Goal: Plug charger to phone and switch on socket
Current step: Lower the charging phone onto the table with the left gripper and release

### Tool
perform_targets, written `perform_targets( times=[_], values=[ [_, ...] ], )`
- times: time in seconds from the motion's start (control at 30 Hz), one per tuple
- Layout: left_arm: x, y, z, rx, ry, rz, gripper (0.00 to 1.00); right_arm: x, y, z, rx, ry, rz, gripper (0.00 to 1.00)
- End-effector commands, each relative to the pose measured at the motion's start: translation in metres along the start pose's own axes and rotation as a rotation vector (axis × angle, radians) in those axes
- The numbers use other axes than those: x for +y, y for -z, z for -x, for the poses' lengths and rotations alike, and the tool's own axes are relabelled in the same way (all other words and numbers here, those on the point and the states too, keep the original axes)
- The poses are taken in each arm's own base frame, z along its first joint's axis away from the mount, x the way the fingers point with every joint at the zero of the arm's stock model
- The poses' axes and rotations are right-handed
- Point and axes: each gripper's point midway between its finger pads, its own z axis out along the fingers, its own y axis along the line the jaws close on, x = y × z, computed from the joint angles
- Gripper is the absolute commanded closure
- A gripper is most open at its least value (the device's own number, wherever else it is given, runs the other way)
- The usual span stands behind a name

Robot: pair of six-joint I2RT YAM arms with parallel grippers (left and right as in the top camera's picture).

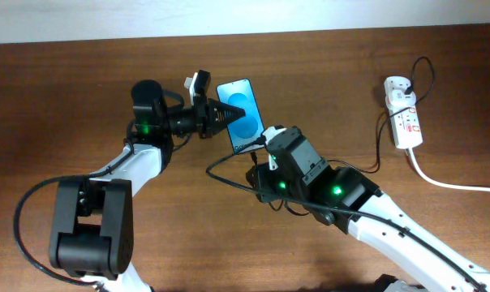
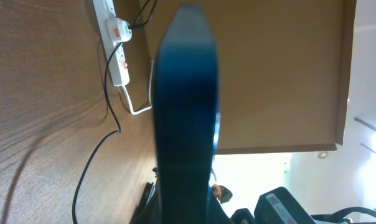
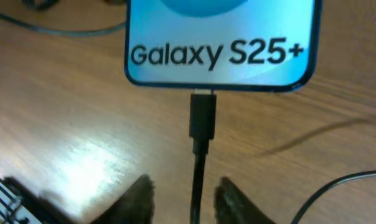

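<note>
While stretched across the brown surface (image 1: 66, 73) from the near left, clamps the phone (image 1: 243, 109), screen up at mid-surface, by its side edge in the tightly closed left pincer (image 1: 225, 113). Angles in from the near right with the right pincer (image 3: 188, 202) parted narrowly astride the charger (image 3: 200, 118), plug seated in the phone's lower edge. Leaves bare wood all round, with the socket (image 1: 403, 122) well apart near the far right edge.
</note>
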Motion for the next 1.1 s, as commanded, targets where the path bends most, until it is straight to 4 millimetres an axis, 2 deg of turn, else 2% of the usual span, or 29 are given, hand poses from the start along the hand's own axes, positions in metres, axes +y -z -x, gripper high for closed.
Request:
perform_targets(
  times=[0.0, 0.13, 0.27, 0.47, 0.57, 0.6, 0.63, 0.7, 0.73, 0.83, 0.9, 0.93, 1.0, 1.07],
  values=[
    [-0.007, 0.001, -0.002, 0.013, -0.027, -0.011, 1.00, -0.005, -0.002, 0.009, -0.033, -0.006, -0.032, 0.79],
    [-0.007, 0.001, -0.002, 0.013, -0.027, -0.011, 1.00, -0.007, -0.016, 0.006, -0.008, -0.009, -0.041, 0.87],
    [-0.009, 0.002, -0.009, 0.056, -0.036, -0.027, 1.00, -0.008, -0.019, 0.028, -0.100, -0.001, -0.057, 0.96],
    [-0.013, 0.003, -0.020, 0.117, -0.072, -0.052, 1.00, 0.008, -0.014, 0.058, -0.226, 0.065, -0.002, 0.96],
    [-0.015, 0.004, -0.026, 0.151, -0.084, -0.066, 1.00, 0.016, -0.012, 0.066, -0.258, 0.099, 0.032, 0.96],
    [-0.015, 0.004, -0.027, 0.156, -0.084, -0.068, 1.00, 0.018, -0.012, 0.064, -0.249, 0.101, 0.042, 0.93],
    [-0.015, 0.004, -0.027, 0.155, -0.085, -0.068, 1.00, 0.019, -0.013, 0.060, -0.229, 0.102, 0.055, 0.82],
    [-0.013, 0.003, -0.017, 0.100, -0.103, -0.050, 1.00, 0.021, -0.008, 0.050, -0.189, 0.103, 0.074, 0.50],
    [-0.012, 0.003, -0.012, 0.075, -0.103, -0.040, 1.00, 0.021, -0.004, 0.048, -0.185, 0.103, 0.071, 0.44],
    [-0.006, 0.001, 0.005, -0.028, -0.104, 0.001, 1.00, 0.020, 0.025, 0.039, -0.183, 0.102, 0.070, 0.25],
    [-0.006, -0.007, 0.014, -0.086, -0.120, 0.019, 1.00, 0.019, 0.057, 0.032, -0.205, 0.104, 0.075, 0.07],
    [-0.007, -0.013, 0.016, -0.106, -0.109, 0.026, 1.00, 0.017, 0.080, 0.029, -0.238, 0.104, 0.069, 0.01],
    [-0.020, -0.034, 0.013, -0.103, -0.136, 0.017, 1.00, 0.006, 0.124, 0.024, -0.325, 0.099, 0.033, 0.01],
    [-0.049, -0.069, 0.009, -0.072, -0.213, -0.017, 1.00, -0.010, 0.168, 0.017, -0.433, 0.085, -0.017, 0.01]
  ],
)
